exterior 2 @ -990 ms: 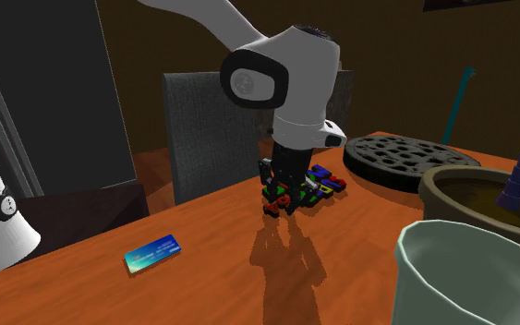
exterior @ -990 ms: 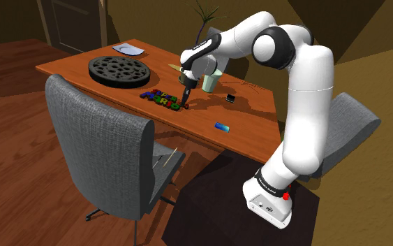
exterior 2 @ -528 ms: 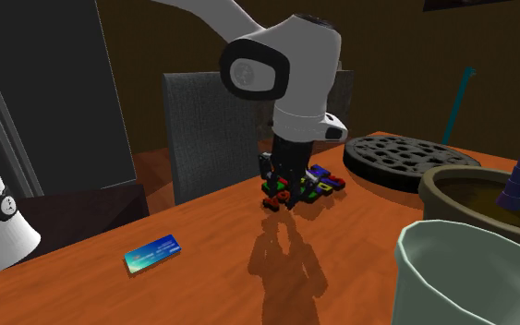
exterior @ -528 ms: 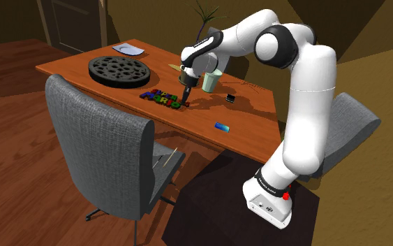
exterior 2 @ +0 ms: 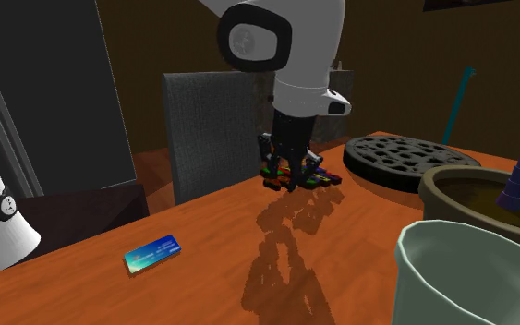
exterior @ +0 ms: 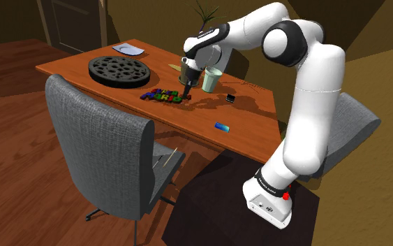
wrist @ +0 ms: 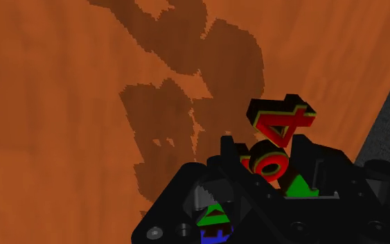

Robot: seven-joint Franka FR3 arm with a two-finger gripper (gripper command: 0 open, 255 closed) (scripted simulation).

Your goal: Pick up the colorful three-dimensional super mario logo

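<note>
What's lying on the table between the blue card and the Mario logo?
Nothing: in the second exterior view, only bare, partly shadowed tabletop separates the blue card from the Mario logo.

One red "O" reads clearly on the multicoloured block-letter logo (wrist: 264, 163) in my black two-finger gripper (exterior 2: 288, 176); the flat blue card (exterior 2: 152, 253) carries illegible print.

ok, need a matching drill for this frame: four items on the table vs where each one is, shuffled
1 Super Mario logo
2 blue card
3 black perforated disc
4 pale green cup

A beside the plant pot
B clamped in the tool, off the table
C flat, nearest the stand
D shoulder view's left end of the table

Pairs: 1-B, 2-C, 3-D, 4-A
</note>
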